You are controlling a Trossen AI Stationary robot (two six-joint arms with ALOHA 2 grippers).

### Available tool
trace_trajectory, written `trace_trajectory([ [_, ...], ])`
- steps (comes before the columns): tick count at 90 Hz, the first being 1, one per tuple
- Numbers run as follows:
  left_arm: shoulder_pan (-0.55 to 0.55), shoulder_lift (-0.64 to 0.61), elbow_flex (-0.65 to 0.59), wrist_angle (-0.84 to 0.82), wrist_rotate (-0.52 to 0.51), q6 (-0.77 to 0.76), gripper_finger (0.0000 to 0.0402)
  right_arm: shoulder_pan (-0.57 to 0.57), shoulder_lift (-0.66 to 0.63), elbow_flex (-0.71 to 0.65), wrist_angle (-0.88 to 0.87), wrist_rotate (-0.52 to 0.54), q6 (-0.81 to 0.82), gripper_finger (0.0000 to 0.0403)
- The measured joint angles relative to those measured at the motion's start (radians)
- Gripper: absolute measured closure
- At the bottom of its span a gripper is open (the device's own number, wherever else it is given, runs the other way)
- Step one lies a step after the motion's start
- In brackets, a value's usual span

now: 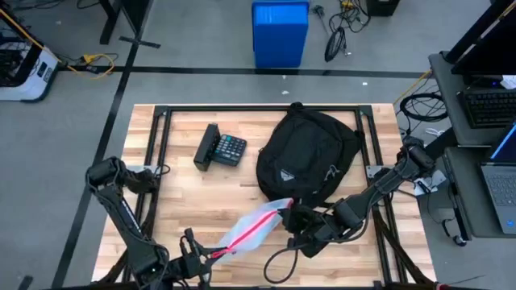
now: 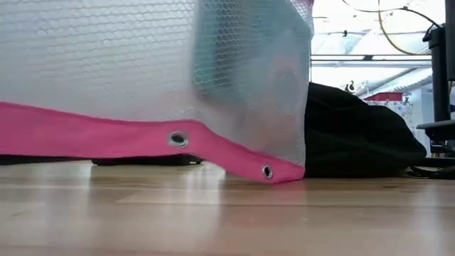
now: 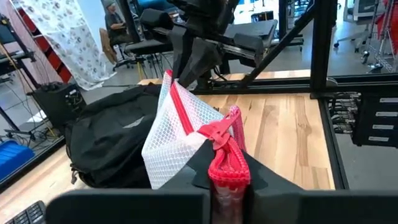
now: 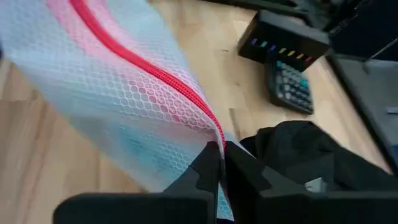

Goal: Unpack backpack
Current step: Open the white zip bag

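Observation:
The black backpack (image 1: 310,157) lies flat on the wooden table, right of centre, with its white logo patch up. A translucent white mesh pouch (image 1: 254,225) with a red zipper and pink trim stretches from the backpack's near edge toward the table's near-left. My left gripper (image 1: 211,254) is shut on the pouch's near-left end. My right gripper (image 1: 289,216) is shut on its far-right end, just beside the backpack. In the low view the pouch's pink lower edge (image 2: 178,139) with its metal eyelets fills the foreground, and the backpack (image 2: 355,135) lies behind it. My left gripper pinches the pouch's bunched red zipper end (image 3: 227,167) between its two fingers, coming level from the table's near-left. The pouch runs away from the fingers toward the backpack. My right gripper pinches the pouch's upper edge beside the zipper (image 4: 214,134) between its shut fingers, coming from the table's right side. The mesh spreads away from the fingers.
A black calculator (image 1: 222,149) lies left of the backpack. Black frame rails (image 1: 242,109) run around the tabletop. A loose cable (image 1: 278,262) loops at the near edge. A blue bin (image 1: 280,32) stands on the floor beyond the far edge.

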Motion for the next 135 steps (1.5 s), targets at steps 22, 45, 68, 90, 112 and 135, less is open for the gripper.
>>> trace_trajectory([
  [22, 0.000, 0.000, -0.006, 0.003, 0.021, 0.000, 0.0400, 0.032, 0.000, 0.000, 0.201, -0.004, -0.175, 0.0356],
  [45, 0.007, 0.000, -0.029, 0.000, 0.025, -0.009, 0.0401, 0.075, 0.001, 0.001, 0.366, -0.050, -0.309, 0.0326],
  [68, 0.011, 0.000, -0.030, 0.001, 0.025, -0.010, 0.0401, 0.054, 0.109, 0.001, 0.548, -0.093, -0.435, 0.0282],
  [90, 0.010, 0.000, -0.030, 0.000, 0.025, -0.006, 0.0401, 0.002, 0.169, 0.001, 0.790, -0.163, -0.536, 0.0251],
  [112, 0.015, 0.000, -0.030, 0.002, 0.033, -0.007, 0.0401, -0.020, 0.206, 0.001, 0.933, -0.303, -0.498, 0.0252],
  [135, 0.016, 0.000, -0.030, 0.001, 0.036, -0.024, 0.0401, -0.039, 0.268, 0.000, 1.082, -0.306, -0.539, 0.0250],
])
